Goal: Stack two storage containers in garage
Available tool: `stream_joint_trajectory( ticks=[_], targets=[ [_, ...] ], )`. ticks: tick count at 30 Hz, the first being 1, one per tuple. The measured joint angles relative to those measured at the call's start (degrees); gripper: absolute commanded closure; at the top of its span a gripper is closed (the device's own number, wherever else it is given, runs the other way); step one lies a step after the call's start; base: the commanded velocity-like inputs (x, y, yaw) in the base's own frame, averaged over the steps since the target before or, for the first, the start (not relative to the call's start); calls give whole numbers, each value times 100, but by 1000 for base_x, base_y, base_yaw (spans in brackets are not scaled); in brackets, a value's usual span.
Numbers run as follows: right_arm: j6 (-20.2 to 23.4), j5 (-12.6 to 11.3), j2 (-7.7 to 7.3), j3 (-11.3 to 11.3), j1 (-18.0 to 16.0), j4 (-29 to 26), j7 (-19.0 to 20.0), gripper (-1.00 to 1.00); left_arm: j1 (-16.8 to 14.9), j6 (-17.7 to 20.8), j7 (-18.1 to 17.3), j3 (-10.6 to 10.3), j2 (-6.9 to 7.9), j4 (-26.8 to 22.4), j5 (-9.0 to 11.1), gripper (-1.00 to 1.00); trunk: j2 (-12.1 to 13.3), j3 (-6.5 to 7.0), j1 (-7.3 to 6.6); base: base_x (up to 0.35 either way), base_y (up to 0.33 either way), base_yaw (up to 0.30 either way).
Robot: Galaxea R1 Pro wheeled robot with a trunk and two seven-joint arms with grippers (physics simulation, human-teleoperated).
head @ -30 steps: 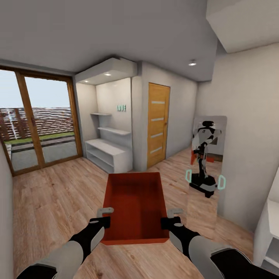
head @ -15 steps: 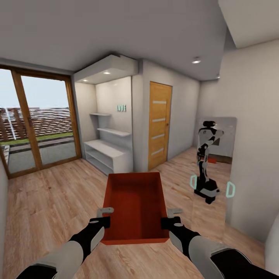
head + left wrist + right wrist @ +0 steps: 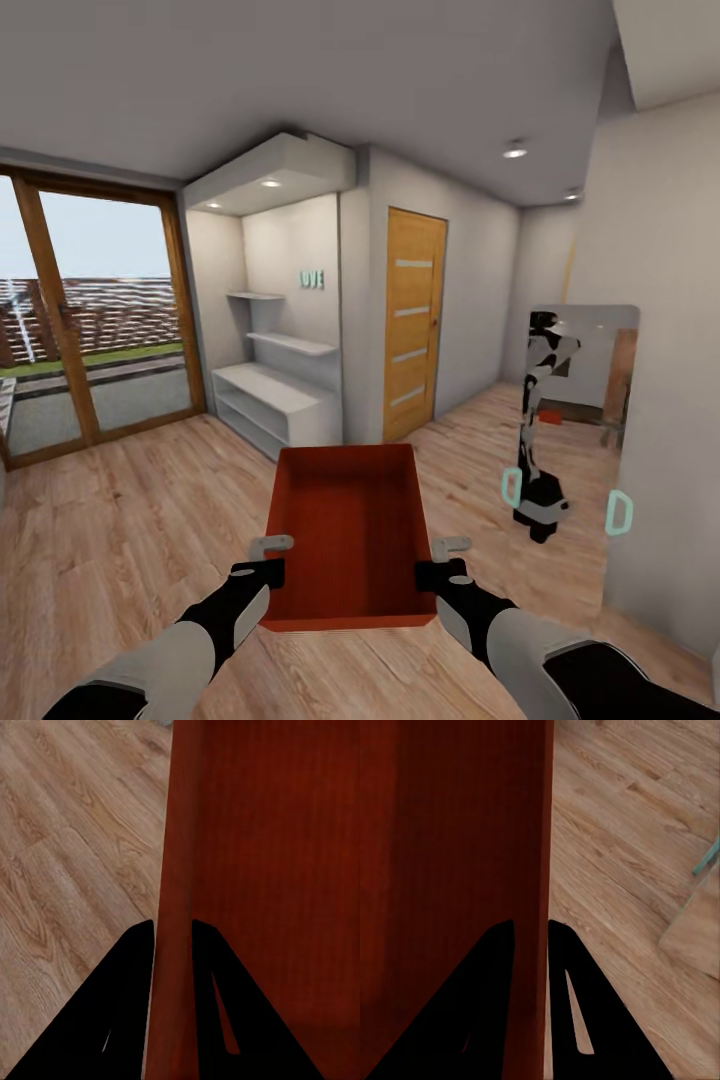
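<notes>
Left end effector and right end effector each pinch a side wall of the orange-red open-top rectangular storage container above the light wood-plank floor.

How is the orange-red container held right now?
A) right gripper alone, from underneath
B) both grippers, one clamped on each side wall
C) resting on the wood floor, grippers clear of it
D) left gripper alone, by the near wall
B: in the head view the storage container sits between the left gripper and right gripper, and each wrist view shows a side wall pinched between the jaws, above the wood-plank floor.
</notes>
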Motion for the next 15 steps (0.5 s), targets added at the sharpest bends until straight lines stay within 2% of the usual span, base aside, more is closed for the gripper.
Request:
stream_joint_trajectory(
  ticks=[15],
  targets=[
    [0, 0, 0, -1, 0, 1, 0, 100, 0, 1, -1, 2, 0, 0, -3, 100, 0, 0, 0, 323, 0, 0]
  ],
)
